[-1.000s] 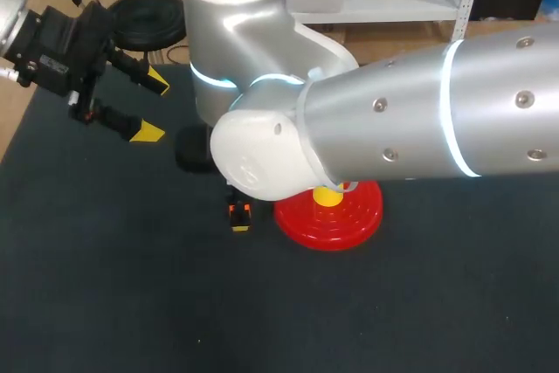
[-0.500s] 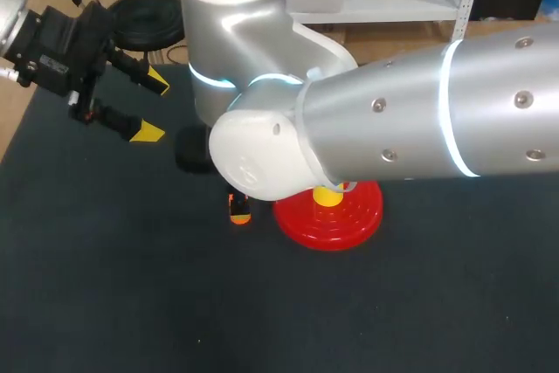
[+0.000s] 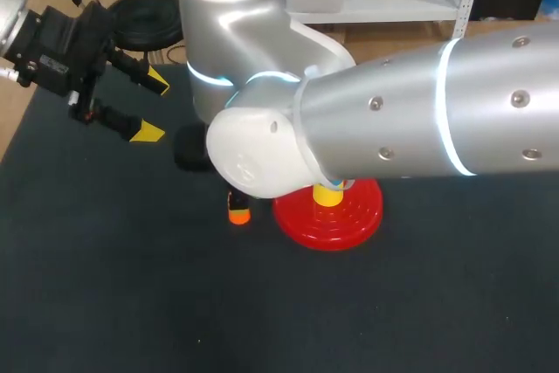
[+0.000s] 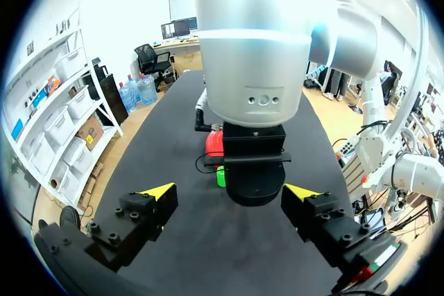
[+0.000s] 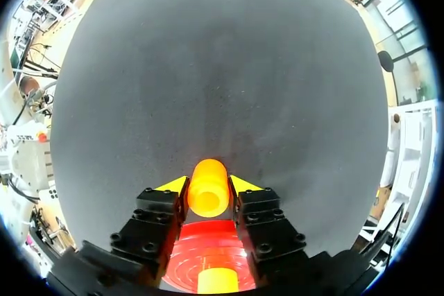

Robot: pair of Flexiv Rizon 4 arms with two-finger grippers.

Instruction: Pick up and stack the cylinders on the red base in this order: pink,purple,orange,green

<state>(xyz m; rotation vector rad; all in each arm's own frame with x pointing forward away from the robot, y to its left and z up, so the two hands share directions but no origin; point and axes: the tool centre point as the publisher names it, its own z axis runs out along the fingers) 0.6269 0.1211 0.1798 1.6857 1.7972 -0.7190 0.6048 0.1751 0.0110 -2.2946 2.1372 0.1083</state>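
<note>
One orange cylinder, clenched in our right end effector, now stands on the worktop at nine o'clock of the red base, ready for stacking.

open left pincer faces right arm, green cylinder nearby.

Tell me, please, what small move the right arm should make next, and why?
Probably lift straight up a little: the right gripper appears shut on the orange cylinder, which sits low beside the red base, so it needs height to clear the yellow post.
</note>
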